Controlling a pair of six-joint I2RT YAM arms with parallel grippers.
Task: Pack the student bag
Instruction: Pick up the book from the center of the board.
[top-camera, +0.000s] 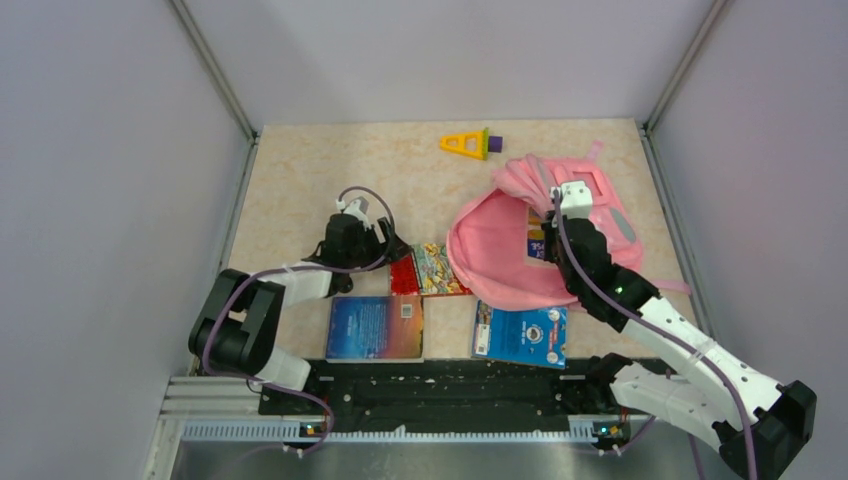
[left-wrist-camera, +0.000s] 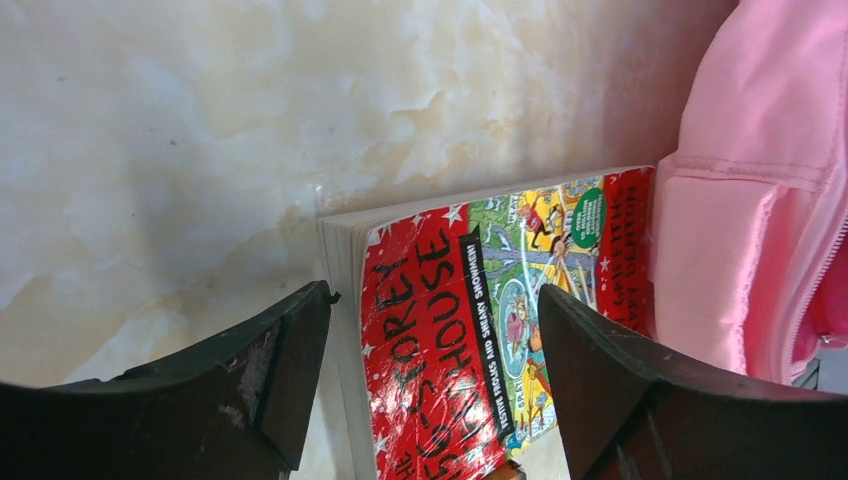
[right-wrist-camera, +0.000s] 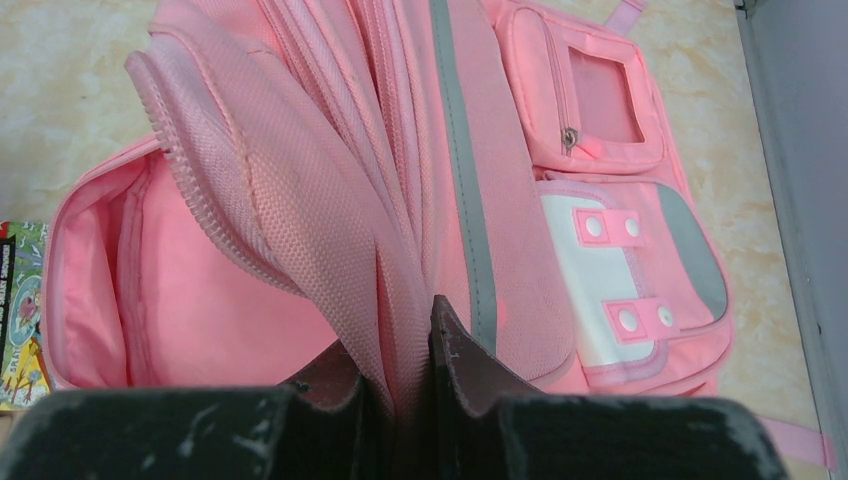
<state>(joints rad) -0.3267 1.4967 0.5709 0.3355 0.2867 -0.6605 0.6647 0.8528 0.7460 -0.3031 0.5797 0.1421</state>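
The left claw (left-wrist-camera: 432, 296) hangs low over the counter (left-wrist-camera: 180, 140) with its jaws standing wide apart. A red paperback (left-wrist-camera: 470, 290) lies flat between and beneath them; I cannot tell whether either finger touches it. Just past this claw's right finger, the student bag (top-camera: 495, 250) butts against the book's end. The right claw (right-wrist-camera: 395, 338) is closed on a fold of the bag's zip-edged opening, pinching the pink fabric and holding it up. Ahead of that claw and to its right lies the bag's white patch (right-wrist-camera: 590, 280); the open pink interior is to its left.
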